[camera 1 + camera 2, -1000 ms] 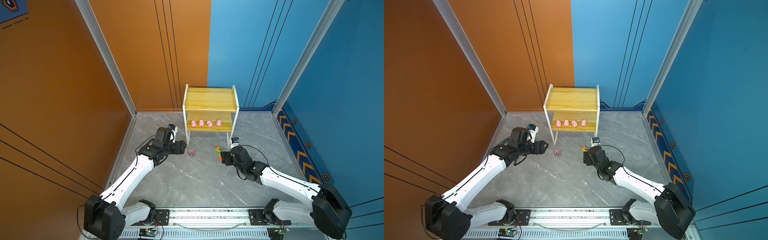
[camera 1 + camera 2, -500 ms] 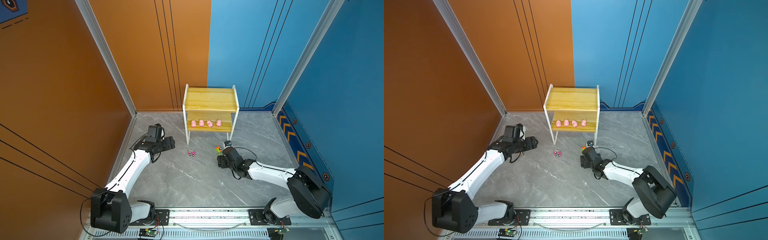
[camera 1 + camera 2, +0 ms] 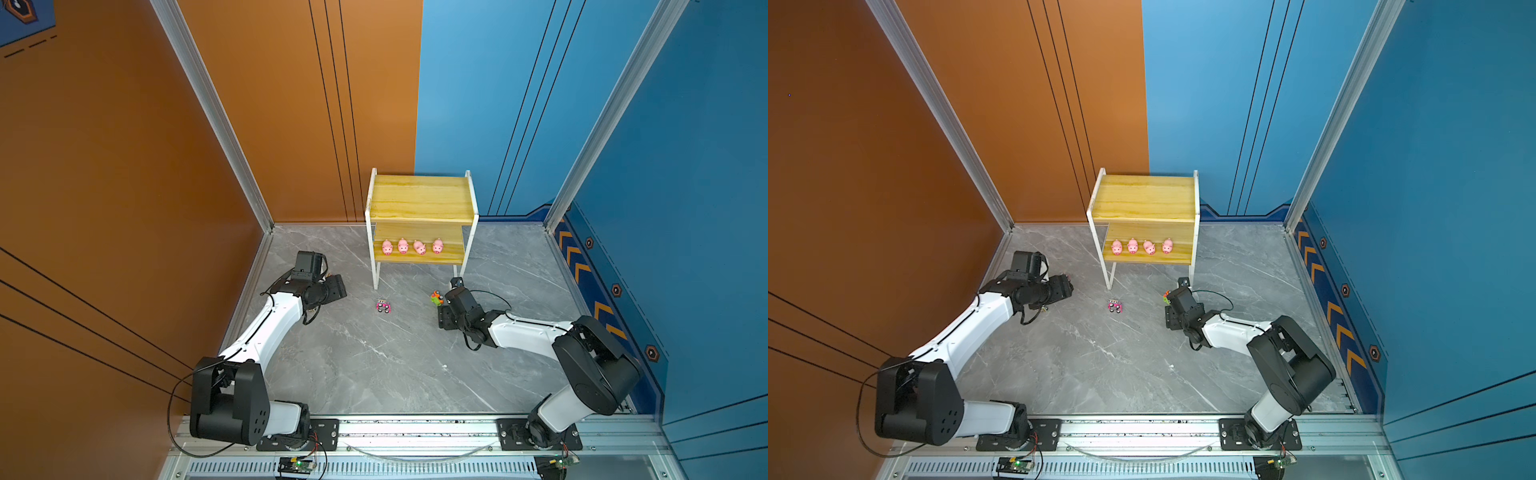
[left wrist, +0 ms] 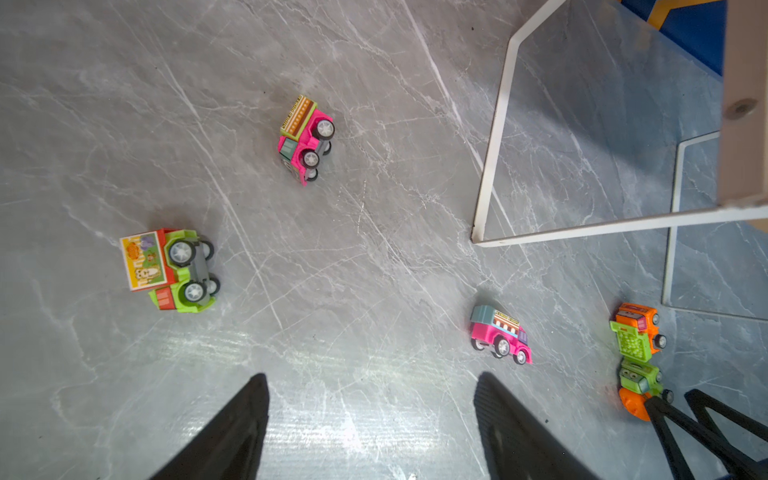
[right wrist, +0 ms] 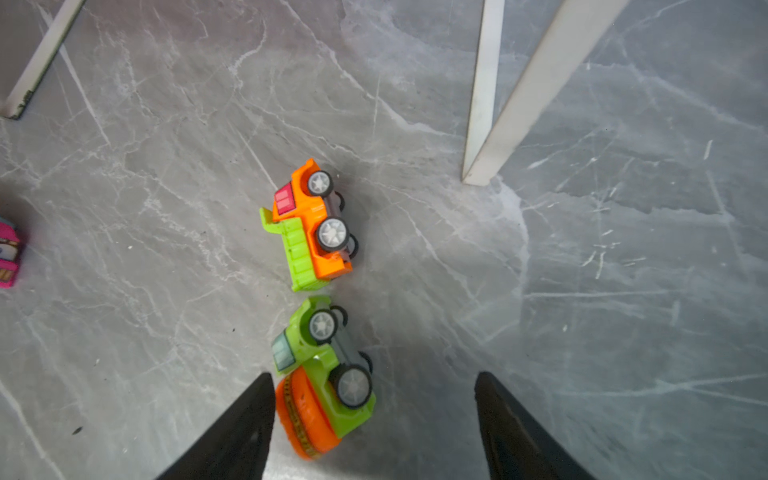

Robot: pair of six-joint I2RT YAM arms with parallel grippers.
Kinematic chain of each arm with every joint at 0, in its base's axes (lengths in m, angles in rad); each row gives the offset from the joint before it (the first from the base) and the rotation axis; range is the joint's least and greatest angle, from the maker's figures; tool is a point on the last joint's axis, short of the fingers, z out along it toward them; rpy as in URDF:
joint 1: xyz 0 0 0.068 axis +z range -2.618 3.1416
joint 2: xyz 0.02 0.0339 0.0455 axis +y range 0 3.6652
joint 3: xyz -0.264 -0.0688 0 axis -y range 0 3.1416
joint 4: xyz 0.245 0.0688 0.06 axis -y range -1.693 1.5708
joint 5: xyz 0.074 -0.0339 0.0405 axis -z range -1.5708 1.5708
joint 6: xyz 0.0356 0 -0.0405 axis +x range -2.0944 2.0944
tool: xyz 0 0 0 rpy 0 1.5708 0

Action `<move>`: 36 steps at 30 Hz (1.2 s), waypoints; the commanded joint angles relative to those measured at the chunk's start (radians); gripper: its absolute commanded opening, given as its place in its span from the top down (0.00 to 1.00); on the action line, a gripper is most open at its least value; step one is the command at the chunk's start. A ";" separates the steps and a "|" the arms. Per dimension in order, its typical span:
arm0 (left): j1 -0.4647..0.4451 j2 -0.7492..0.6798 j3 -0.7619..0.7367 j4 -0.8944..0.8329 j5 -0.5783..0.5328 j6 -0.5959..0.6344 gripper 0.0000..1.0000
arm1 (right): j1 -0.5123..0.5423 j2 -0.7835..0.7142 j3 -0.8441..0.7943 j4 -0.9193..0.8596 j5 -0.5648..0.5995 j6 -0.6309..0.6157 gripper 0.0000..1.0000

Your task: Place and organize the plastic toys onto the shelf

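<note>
Top views: four pigs point(image 3: 403, 246) on the shelf point(image 3: 420, 198), lower board; pink car point(image 3: 383, 306) at its seven o'clock. Left wrist: left hand point(image 4: 370, 428) gapes empty. Right wrist: right hand point(image 5: 374, 428) open around green car point(image 5: 328, 357), likely light, slick; pinch its flanks.

No legible text, brand or number anywhere. Only signs: orange chevrons point(image 3: 579, 266) and hexagon badges point(image 3: 616, 289) on the low band of the right wall, plus a hexagon emblem point(image 3: 18, 9) on a blue panel high on the left wall. Green truck point(image 4: 183, 270) carries a cartoon sticker point(image 4: 143, 261); any lettering on it is too small to read.
</note>
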 commanded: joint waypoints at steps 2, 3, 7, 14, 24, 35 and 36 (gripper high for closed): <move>-0.005 -0.003 -0.013 0.003 0.028 -0.004 0.21 | -0.002 0.030 0.031 0.054 -0.062 -0.018 0.25; -0.006 -0.004 -0.014 0.004 0.030 -0.004 0.21 | -0.001 0.040 0.031 0.065 -0.076 -0.018 0.26; -0.009 -0.009 -0.017 0.009 0.035 -0.004 0.21 | 0.000 0.085 0.041 0.083 -0.100 -0.009 0.28; -0.016 -0.017 -0.020 0.015 0.044 -0.001 0.21 | 0.000 0.124 0.068 0.082 -0.090 -0.001 0.44; -0.025 -0.036 -0.020 0.017 0.050 0.005 0.21 | -0.006 -0.030 -0.017 0.066 -0.146 0.065 0.65; -0.056 -0.062 -0.017 0.018 0.065 0.004 0.21 | -0.057 -0.226 -0.207 0.095 -0.389 0.353 0.60; -0.060 -0.065 -0.017 0.019 0.065 0.004 0.21 | -0.065 -0.242 -0.229 0.110 -0.405 0.389 0.59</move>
